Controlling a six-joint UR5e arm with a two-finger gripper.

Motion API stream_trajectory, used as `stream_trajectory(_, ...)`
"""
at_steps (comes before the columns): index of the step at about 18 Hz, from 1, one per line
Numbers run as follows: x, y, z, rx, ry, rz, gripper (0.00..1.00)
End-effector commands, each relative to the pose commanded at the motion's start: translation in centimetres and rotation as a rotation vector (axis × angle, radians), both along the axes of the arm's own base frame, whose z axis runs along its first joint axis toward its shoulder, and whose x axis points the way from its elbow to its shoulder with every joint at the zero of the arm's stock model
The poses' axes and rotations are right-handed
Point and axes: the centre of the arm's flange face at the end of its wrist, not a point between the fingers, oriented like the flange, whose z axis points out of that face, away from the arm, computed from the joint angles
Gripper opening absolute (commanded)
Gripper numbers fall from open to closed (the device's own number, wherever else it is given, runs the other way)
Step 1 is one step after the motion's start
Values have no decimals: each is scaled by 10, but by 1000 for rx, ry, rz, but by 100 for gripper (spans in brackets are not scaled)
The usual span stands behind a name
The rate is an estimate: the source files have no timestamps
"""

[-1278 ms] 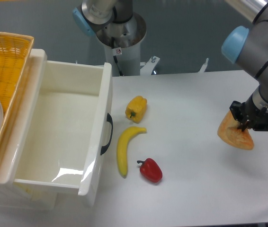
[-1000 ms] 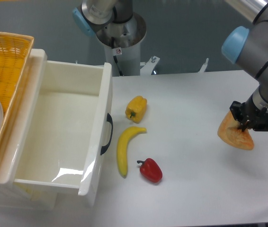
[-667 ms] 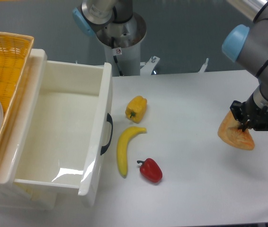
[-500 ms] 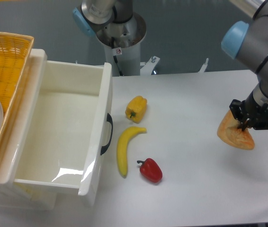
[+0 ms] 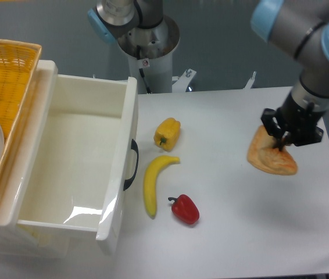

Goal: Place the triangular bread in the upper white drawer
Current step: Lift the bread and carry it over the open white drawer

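You are now carrying the triangular bread (image 5: 271,157) off the table: compared with half a second ago it is sitting higher and further toward 9 o'clock, and a soft shadow is showing on the table surface (image 5: 234,232) beneath and beside it. The gripper (image 5: 285,138) is clamped on the upper edge of the wedge, fingers closed against it, with the arm swung in from the 3 o'clock edge. In my judgement the grasp is holding and the transfer leg is beginning; most of the travel is still ahead of you.

The upper white drawer (image 5: 121,157) is standing pulled open at 9 o'clock, well apart from the load, its glossy plastic floor bare and reflecting light, its dark curved handle facing the table.

The bread is a flat, rounded-corner wedge, orange-tan at the rim with a paler crinkled face, hanging tilted from the fingers. Between it and the drawer are lying a yellow bell pepper (image 5: 167,133), a smooth curved banana (image 5: 151,185) and a shiny red bell pepper (image 5: 184,209). A yellow woven basket (image 5: 2,81) is sitting beyond the drawer at the far 9 o'clock side.
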Motion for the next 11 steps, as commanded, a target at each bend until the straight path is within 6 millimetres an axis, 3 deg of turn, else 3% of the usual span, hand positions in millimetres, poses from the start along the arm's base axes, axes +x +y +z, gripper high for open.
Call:
stream_trajectory(4,37,23,26,58,-13,53,0)
stream_trajectory(11,98,39,71,162,-24,54,0)
